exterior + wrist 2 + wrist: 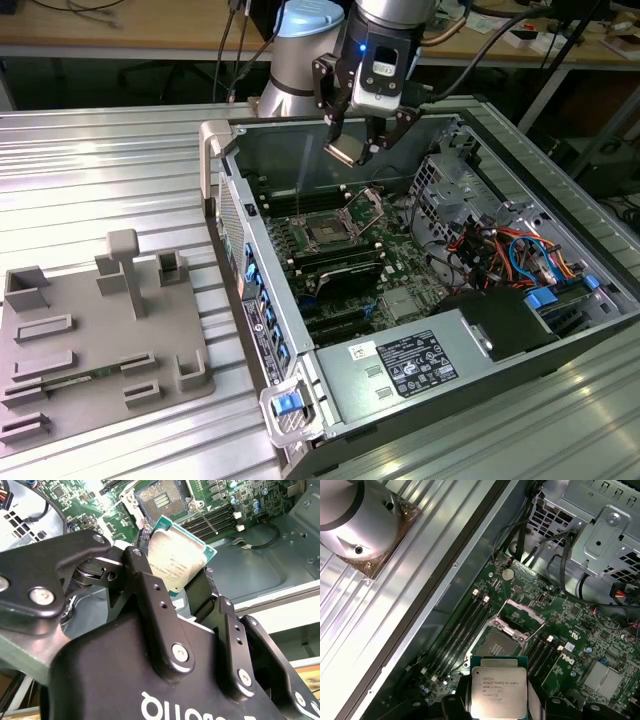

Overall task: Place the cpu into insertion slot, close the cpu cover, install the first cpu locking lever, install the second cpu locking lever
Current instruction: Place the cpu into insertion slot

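My gripper (352,148) hangs above the open computer case, shut on the cpu (342,153), a small square chip with a dull silver top. In both wrist views the cpu (175,560) (498,690) sits clamped by its edges between two black fingers (145,580). The insertion slot (328,229) (495,644) (159,499) lies below it on the green board, dark-centred and uncovered. Beside the slot, the cpu cover (366,207) (522,614) stands swung up on its hinge. The chip is well above the slot and apart from it.
Long black memory slots (340,262) flank the socket. A grey power-supply box (420,365) fills the case's near end. A metal drive cage (450,180) and coloured cables (505,250) lie on the exterior view's right. A grey fixture plate (100,340) rests outside the case on the left.
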Controlling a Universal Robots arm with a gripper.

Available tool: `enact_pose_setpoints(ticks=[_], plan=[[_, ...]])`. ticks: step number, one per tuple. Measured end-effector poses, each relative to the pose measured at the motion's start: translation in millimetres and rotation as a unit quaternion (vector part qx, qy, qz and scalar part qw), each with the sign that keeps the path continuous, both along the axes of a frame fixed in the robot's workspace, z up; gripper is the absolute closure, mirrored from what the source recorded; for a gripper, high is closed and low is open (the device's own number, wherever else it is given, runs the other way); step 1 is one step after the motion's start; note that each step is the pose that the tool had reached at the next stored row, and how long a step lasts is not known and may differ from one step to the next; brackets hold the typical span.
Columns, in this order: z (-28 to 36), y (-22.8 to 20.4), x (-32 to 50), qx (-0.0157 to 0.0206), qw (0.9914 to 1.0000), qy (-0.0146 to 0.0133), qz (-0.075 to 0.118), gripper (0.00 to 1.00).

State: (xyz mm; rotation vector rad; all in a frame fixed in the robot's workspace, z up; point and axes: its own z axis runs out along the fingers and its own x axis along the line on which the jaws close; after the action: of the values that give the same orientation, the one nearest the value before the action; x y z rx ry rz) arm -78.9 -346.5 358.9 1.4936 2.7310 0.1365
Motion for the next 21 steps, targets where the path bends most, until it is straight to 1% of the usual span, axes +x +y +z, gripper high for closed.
enact_pose_setpoints(ticks=[3, 4, 5, 8, 10, 11, 13, 16, 17, 20, 21], plan=[[-0.7, 0.0, 0.0, 0.0000, 0.99996, 0.0000, -0.009, 0.45], [-1.2, 0.0, -0.1, 0.0000, 0.99981, 0.0000, -0.020, 0.45], [-1.6, 0.0, -0.1, 0.0000, 0.99964, 0.0000, -0.027, 0.45], [-2.4, 0.0, -0.1, -0.0001, 0.99910, 0.0000, -0.042, 0.45], [-3.0, 0.0, -0.1, -0.0001, 0.99855, 0.0000, -0.054, 0.45], [-3.5, 0.0, -0.1, 0.0000, 0.99807, 0.0000, -0.062, 0.45], [-4.1, 0.0, -0.1, 0.0000, 0.99745, 0.0000, -0.071, 0.45], [-5.6, 0.0, -0.1, -0.0001, 0.99525, 0.0000, -0.097, 0.45], [-5.9, 0.0, -0.1, -0.0001, 0.99475, 0.0000, -0.102, 0.45], [-7.0, 0.0, -0.1, -0.0001, 0.99292, 0.0001, -0.119, 0.45], [-7.4, 0.0, -0.1, -0.0001, 0.99200, 0.0001, -0.126, 0.45]])
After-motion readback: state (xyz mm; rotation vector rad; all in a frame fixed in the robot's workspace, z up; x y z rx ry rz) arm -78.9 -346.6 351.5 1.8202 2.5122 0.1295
